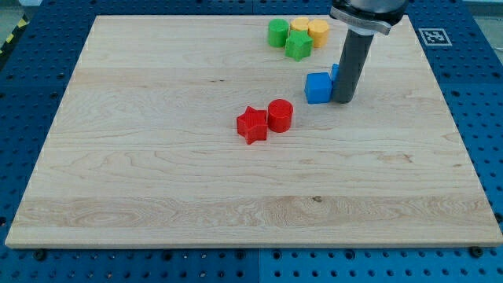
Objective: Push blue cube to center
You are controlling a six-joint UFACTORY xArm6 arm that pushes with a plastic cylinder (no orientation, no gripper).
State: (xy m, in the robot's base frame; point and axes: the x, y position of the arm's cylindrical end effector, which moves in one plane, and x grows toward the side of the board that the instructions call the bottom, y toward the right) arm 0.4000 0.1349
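My tip (pixel 343 100), no jaws to open or close, sits touching the blue wooden cube (pixel 317 87) at its 3 o'clock; cube's approx 2 o'clock of board centre. Push step seems underway; next move needs shove twd 8 o'clock, stopping short of red cylinder block (pixel 280 115).

The blue cube (pixel 317 87) sat flat on the wooden board (pixel 157 157), in the upper part toward the view's right, off the board's middle. Its top face was lighter blue and its front face darker. My tip (pixel 343 100) stood right against its right side. A second blue piece (pixel 336 72) showed just behind the rod, mostly hidden, its shape unclear.
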